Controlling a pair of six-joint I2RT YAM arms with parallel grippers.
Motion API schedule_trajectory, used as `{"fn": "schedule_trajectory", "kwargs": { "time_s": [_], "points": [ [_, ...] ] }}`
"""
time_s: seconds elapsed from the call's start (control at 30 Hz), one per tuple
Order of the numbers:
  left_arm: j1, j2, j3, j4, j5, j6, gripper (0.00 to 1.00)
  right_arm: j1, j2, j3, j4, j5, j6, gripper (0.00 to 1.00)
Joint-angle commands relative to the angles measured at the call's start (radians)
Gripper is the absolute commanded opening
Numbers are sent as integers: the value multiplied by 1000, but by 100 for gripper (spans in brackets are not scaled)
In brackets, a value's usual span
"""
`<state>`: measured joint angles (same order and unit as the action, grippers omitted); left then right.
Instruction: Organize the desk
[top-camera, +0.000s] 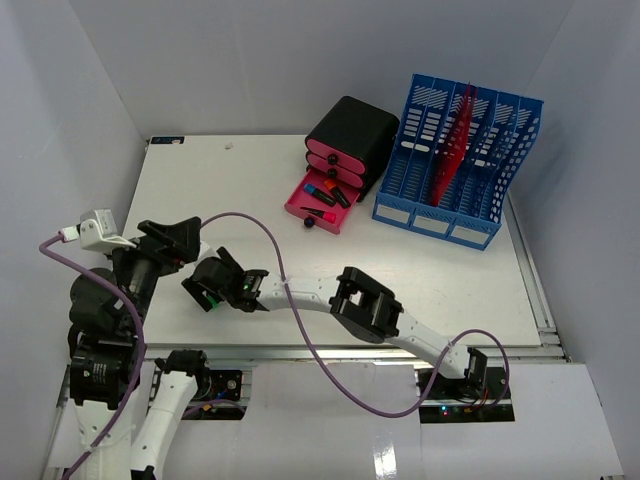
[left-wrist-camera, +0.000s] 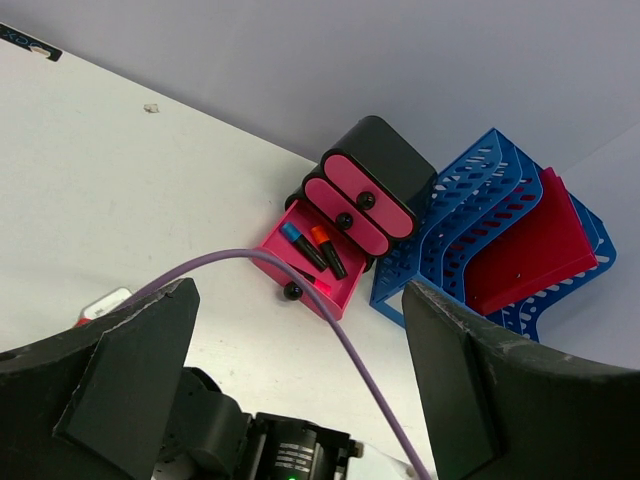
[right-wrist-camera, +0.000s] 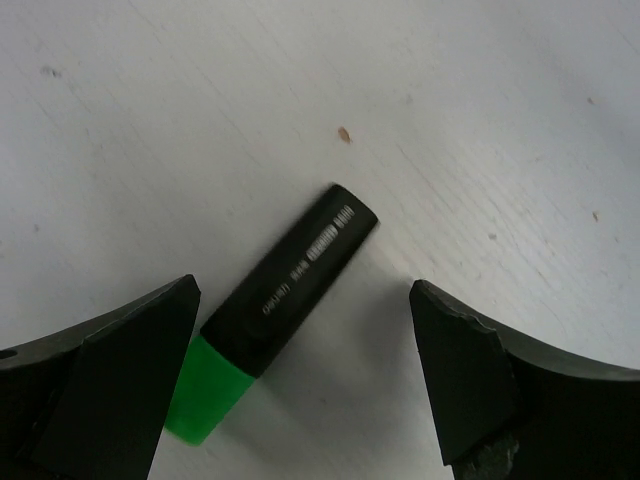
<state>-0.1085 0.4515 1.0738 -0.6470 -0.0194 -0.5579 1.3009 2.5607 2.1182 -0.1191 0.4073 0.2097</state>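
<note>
Right wrist view: the right gripper (right-wrist-camera: 305, 340) stood open, its two black fingers spread wide. Between them a highlighter (right-wrist-camera: 290, 270) lay flat and slanted on the desk (right-wrist-camera: 450, 120). Its green cap (right-wrist-camera: 205, 395) was just beside the left-hand finger, and whether they touched could not be told. Pale print ran along the black barrel, too small to read. The white surface under the fingers was scuffed and carried a few brown specks.

Left wrist view: the left gripper (left-wrist-camera: 300, 340) was likewise open and held nothing. A purple cable (left-wrist-camera: 300, 290) arched between its fingers. Well beyond the fingers stood a black drawer unit (left-wrist-camera: 385, 150). Its lowest pink drawer (left-wrist-camera: 310, 270) was pulled out and held markers. Just beside the unit stood a blue file rack (left-wrist-camera: 450, 240) holding a red folder (left-wrist-camera: 525, 250).

Top external view: pale grey walls (top-camera: 300, 60) enclosed the desk.
</note>
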Motion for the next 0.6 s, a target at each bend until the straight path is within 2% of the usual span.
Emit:
{"fn": "schedule_trajectory", "kwargs": {
  "time_s": [0.0, 0.13, 0.37, 0.43, 0.57],
  "points": [
    [0, -17, -15, -13, 4, -10, 94, -16, -102, -168, -56, -23, 3, 92],
    [0, -38, -28, -14, 10, -15, 94, -20, -153, -228, -57, -83, 4, 89],
    [0, -60, -28, -48, 12, -17, 94, -26, -146, -273, -25, -200, -63, 66],
    [0, -67, -34, -55, 12, -18, 94, -33, -139, -280, 4, -273, -115, 56],
    [0, -74, -47, -61, 16, -25, 94, -41, -121, -273, 12, -313, -208, 43]
  ]
}}
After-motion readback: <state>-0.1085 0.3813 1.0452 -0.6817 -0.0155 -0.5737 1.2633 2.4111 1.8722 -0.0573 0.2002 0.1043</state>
